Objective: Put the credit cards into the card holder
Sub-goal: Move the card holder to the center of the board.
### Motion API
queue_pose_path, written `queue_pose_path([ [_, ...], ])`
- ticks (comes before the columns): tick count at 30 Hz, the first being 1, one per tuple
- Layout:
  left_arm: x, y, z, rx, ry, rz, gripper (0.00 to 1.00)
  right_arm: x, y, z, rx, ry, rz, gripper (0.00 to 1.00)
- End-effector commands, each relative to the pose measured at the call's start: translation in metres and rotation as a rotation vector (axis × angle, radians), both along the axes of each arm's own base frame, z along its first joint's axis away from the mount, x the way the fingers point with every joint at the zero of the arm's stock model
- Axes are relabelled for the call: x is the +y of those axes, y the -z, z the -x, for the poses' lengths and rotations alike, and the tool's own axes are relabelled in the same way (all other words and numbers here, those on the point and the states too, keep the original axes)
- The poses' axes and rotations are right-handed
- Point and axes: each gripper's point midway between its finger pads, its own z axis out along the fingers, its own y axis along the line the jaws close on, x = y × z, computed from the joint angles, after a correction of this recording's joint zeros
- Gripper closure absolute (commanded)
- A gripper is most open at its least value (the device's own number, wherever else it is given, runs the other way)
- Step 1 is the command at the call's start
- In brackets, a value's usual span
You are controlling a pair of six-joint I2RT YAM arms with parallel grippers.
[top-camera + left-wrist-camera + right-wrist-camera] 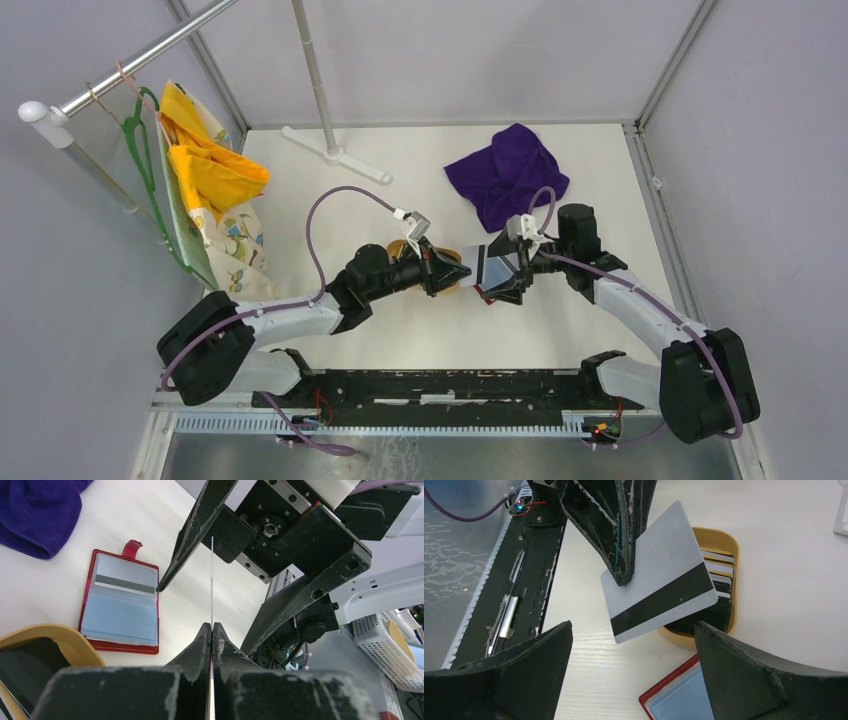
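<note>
I am watching the white table, where a purple cloth is lying bunched toward the far right corner. Near the middle, my left gripper is pinching a grey striped card above the tabletop. My right gripper is facing it with fingers spread wide. The tan tray is holding stacked cards, and the red card holder is lying open just beside it.

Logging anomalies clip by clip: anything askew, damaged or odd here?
Nothing spilled or broken. The left gripper pinches a grey card, tilted in mid-air, with the right gripper open around it. The holder lies open on the table. Gripper fingers look scuffed.
</note>
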Motion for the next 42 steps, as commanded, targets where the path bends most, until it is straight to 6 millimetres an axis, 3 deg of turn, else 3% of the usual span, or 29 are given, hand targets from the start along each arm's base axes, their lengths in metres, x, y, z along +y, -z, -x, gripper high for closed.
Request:
queue_pose_path([
  [1, -0.001, -0.012, 0.001, -0.041, 0.002, 0.045, 0.98, 0.002, -0.014, -0.003, -0.011, -0.021, -0.022, 0.04],
  [11, -0.006, -0.002, 0.007, -0.052, 0.051, 0.032, 0.98, 0.005, -0.026, -0.008, 0.08, 0.031, -0.067, 0.14],
  [18, -0.005, 0.004, 0.009, -0.061, 0.066, 0.019, 0.98, 0.001, -0.034, -0.017, 0.141, 0.084, -0.088, 0.29],
  [21, -0.004, 0.005, 0.01, -0.061, 0.065, 0.016, 0.98, 0.0, -0.036, -0.018, 0.163, 0.096, -0.096, 0.48],
  [25, -0.002, 0.007, 0.007, -0.053, 0.04, 0.014, 0.95, 0.0, -0.039, -0.018, 0.165, 0.087, -0.101, 0.94],
  [27, 0.001, 0.011, 0.004, -0.038, 0.014, 0.003, 0.83, -0.002, -0.042, -0.02, 0.15, 0.097, -0.098, 1.0],
  [31, 0.015, 0.028, 0.0, 0.012, -0.058, -0.058, 0.67, -0.029, -0.037, -0.052, 0.042, 0.234, 0.014, 1.0],
  [35, 0.023, 0.048, 0.0, 0.071, -0.11, -0.149, 0.63, -0.071, -0.02, -0.084, -0.017, 0.455, 0.17, 1.0],
  [39, 0.011, 0.066, -0.003, 0.093, -0.151, -0.285, 0.62, -0.109, -0.008, -0.109, -0.021, 0.628, 0.276, 1.0],
  [42, -0.002, 0.078, -0.022, 0.092, -0.193, -0.418, 0.6, -0.134, -0.005, -0.121, -0.025, 0.723, 0.326, 1.0],
])
